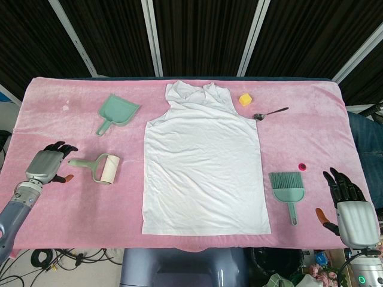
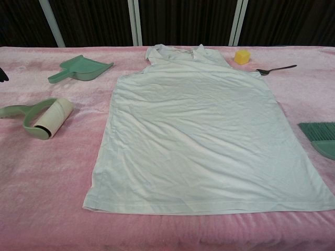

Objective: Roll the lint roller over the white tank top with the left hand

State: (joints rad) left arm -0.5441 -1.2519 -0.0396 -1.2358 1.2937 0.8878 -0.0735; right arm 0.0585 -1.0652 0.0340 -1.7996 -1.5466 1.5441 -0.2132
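The white tank top (image 1: 204, 160) (image 2: 199, 130) lies flat on the pink table cover (image 1: 197, 233), neck toward the far edge. To its left the lint roller (image 1: 102, 168) (image 2: 43, 118) lies on the cover, pale paper roll in a green frame, handle pointing left. My left hand (image 1: 46, 164) hovers left of that handle, empty, fingers loosely curled and apart, not touching it. In the chest view only a dark fingertip shows at the left edge. My right hand (image 1: 348, 203) sits at the table's near right corner, empty with its fingers spread.
A green dustpan (image 1: 115, 113) (image 2: 80, 69) lies behind the roller. Right of the top are a green hand brush (image 1: 287, 187) (image 2: 320, 136), a small pink ring (image 1: 301, 166), a yellow block (image 1: 245, 100) (image 2: 241, 56) and a spoon (image 1: 270, 113) (image 2: 276, 69).
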